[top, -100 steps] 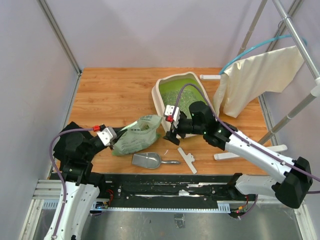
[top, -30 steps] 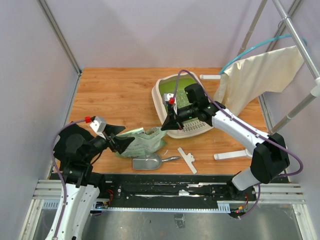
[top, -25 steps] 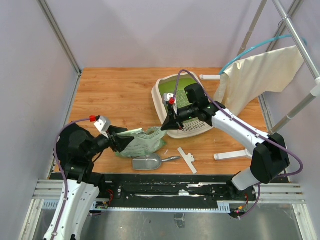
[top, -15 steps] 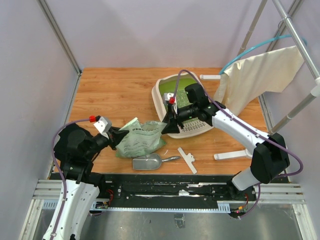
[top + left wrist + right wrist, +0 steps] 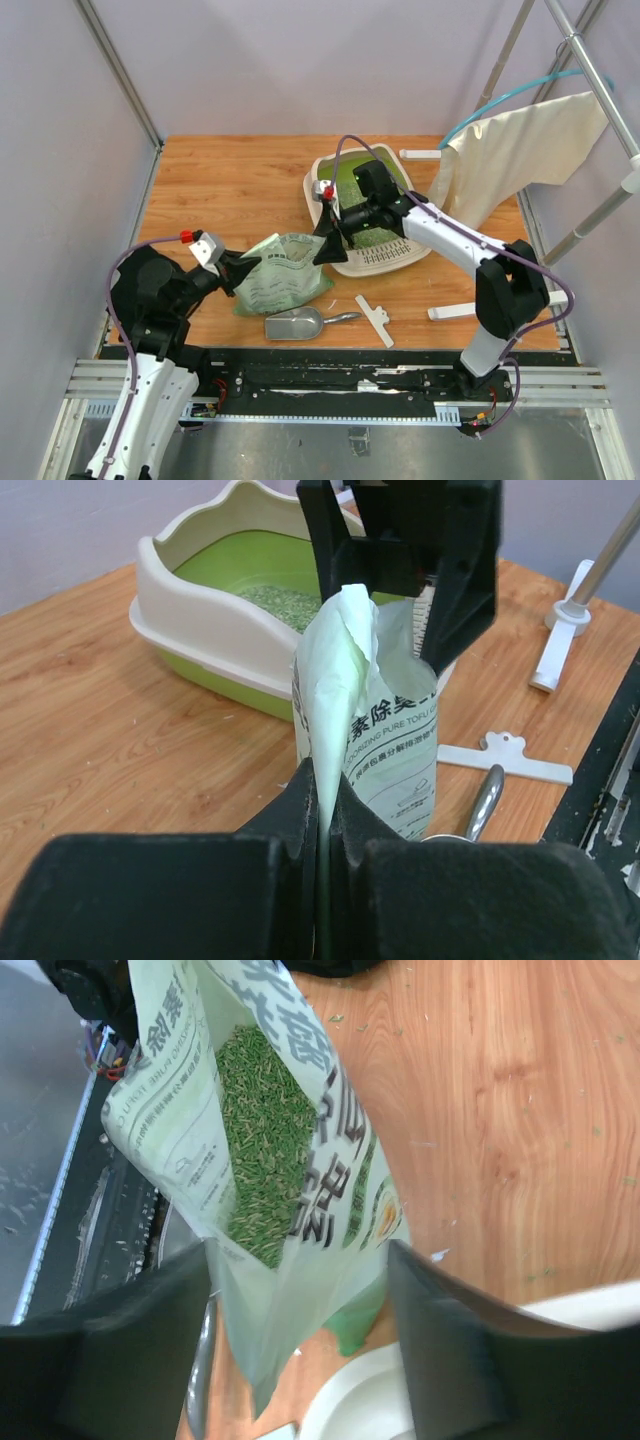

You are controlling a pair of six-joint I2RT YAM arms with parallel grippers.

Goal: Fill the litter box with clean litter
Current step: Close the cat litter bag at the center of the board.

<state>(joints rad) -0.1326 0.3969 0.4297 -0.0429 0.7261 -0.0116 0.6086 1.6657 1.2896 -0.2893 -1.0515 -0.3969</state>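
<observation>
Holding the pale green litter bag (image 5: 283,285) upright near the middle of the wooden table (image 5: 220,180), we have its near-left edge pinched flat in the closed left gripper (image 5: 322,815). The right gripper (image 5: 300,1300) hangs with its jaws spread wide on either side of the bag's top and is not clamped on it. The clean litter (image 5: 260,1150), small green-grey pellets, fills the bag's open mouth, and a thin layer lies inside the litter box (image 5: 372,266), just beyond the bag to the far right. We judge the right jaws should close on the bag's right top corner, with both layers between them. The left gripper should then let go and take a new grip, with the bag still over the table. A metal scoop (image 5: 295,322) lies just near of the bag.
</observation>
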